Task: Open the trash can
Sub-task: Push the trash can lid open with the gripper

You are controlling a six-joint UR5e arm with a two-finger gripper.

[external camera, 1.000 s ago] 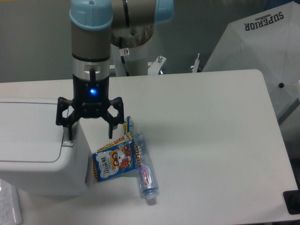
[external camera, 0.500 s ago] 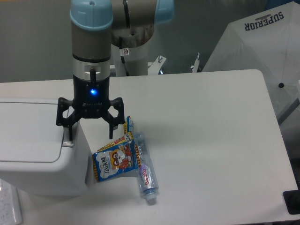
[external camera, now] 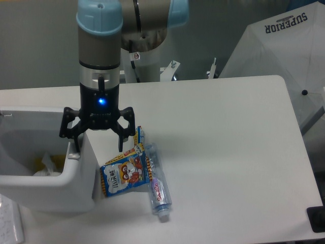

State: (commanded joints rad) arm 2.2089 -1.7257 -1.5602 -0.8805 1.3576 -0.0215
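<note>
The trash can [external camera: 51, 190] is a large light-grey bin at the table's left edge. Its top is open: I see into it, with crumpled white paper [external camera: 46, 163] and something yellow inside. The flat lid no longer covers the opening and I cannot make it out. My gripper [external camera: 97, 149] hangs at a tilt at the can's right rim, open and empty. Its left fingertip [external camera: 73, 150] rests on the push tab [external camera: 74, 156], and its right fingertip [external camera: 122, 146] hangs outside the can above the snack bag.
A blue and orange snack bag [external camera: 123, 175] and a plastic bottle [external camera: 158, 190] lie on the table just right of the can. A white folded umbrella [external camera: 284, 56] stands beyond the table's right edge. A dark object [external camera: 316, 218] sits at the front right corner.
The can's lid was shut flat in the earlier frames; now the top is open and the contents show. My gripper has stayed on the push tab.
</note>
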